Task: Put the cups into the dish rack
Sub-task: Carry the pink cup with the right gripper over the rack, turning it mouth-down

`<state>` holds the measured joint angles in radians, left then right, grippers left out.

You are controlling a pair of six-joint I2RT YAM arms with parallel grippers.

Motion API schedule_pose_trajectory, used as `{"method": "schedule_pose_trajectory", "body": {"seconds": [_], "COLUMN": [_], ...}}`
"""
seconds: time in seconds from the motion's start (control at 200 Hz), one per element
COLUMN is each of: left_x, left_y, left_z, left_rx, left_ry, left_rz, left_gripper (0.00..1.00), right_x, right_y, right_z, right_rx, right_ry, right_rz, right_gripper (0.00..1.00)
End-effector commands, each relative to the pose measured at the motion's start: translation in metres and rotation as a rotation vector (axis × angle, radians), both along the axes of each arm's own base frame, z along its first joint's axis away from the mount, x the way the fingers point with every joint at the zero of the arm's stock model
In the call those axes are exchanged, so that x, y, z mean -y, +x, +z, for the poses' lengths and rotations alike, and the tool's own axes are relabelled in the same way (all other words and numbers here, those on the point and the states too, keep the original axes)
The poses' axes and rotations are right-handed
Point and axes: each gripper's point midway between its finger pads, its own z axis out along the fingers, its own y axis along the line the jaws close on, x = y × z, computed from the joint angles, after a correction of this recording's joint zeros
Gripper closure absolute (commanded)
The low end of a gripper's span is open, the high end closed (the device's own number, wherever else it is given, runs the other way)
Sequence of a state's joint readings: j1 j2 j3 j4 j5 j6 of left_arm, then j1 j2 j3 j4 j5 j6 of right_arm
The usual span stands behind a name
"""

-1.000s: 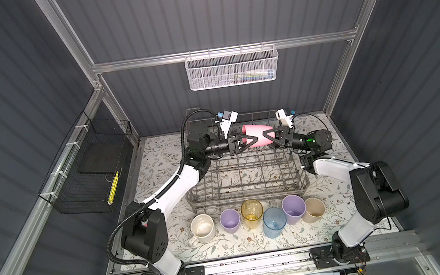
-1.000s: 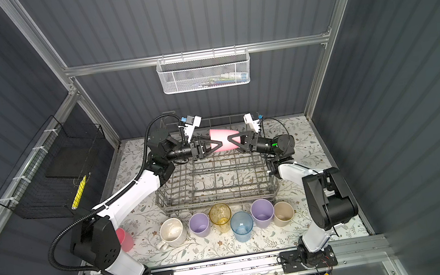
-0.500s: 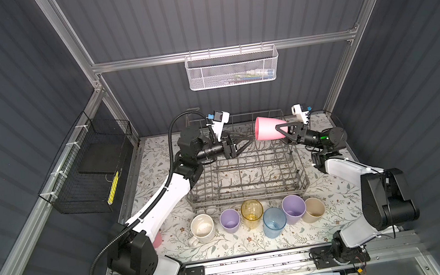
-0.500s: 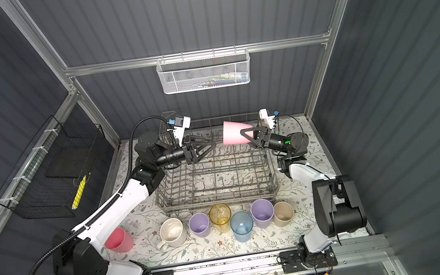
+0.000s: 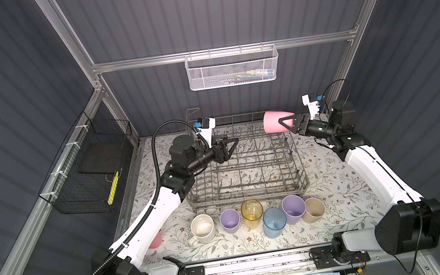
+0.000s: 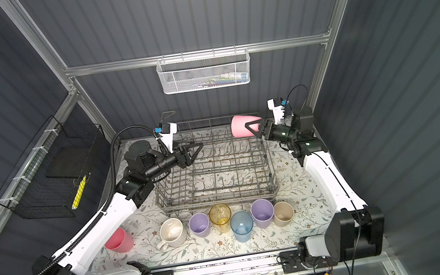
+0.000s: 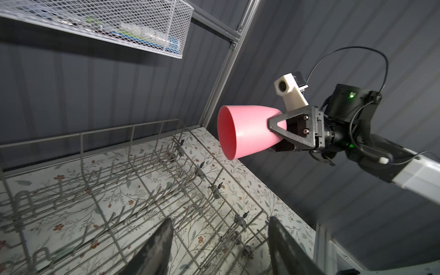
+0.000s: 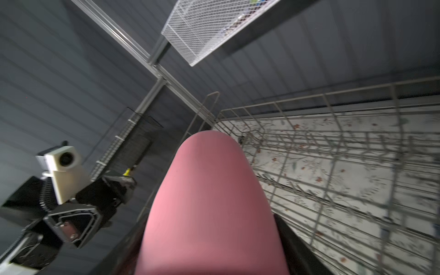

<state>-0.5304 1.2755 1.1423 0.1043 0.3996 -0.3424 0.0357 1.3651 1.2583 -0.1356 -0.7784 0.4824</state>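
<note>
Both top views show the right gripper clamped on the narrow base end of a pink cup. The cup lies on its side in the air, mouth facing left, above the far right corner of the dish rack. From the left wrist view the cup's open mouth clears the rack's far wall and touches no wire.

The left gripper hangs over the rack's far left part, well apart from the cup. Its fingers are spread wide with only the rack's tines showing between them.

On the floral table, just near of the rack, six cups stand upright in a row. From left to right they are a cream mug, a lilac cup, a yellow tumbler, a blue tumbler, another lilac cup and a beige cup. A second pink cup stands further left, beside the left arm.
</note>
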Motion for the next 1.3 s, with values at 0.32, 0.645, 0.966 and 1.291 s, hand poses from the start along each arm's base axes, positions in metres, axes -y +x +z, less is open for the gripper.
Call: {"method": "schedule_pose_trajectory", "body": {"seconds": [0.32,0.645,0.966,1.291], "left_x": [-0.01,-0.014,-0.015,-0.016], "left_y": [0.011,0.011,0.01,0.008], "left_z": [-0.036,-0.044,-0.048,-0.052], "left_rx": [-0.05,-0.067,-0.072,-0.079], "left_ry": [0.075,0.088,0.093,0.097], "left_rz": [0.049,0.058,0.055,0.05], "left_gripper": [0.38,0.38,0.39,0.39], "right_x": [0.037,0.027,0.024,0.025], "right_y": [0.038,0.061,0.079,0.092], "right_z": [-0.094,-0.115,-0.134,-0.146], "right_rx": [-0.245,-0.282,-0.311,-0.331], "right_ry": [-0.54,-0.626,-0.69,-0.712], "right_rz": [-0.194,-0.178,-0.182,-0.191], "right_gripper": [0.58,0.57,0.56,0.55]}}
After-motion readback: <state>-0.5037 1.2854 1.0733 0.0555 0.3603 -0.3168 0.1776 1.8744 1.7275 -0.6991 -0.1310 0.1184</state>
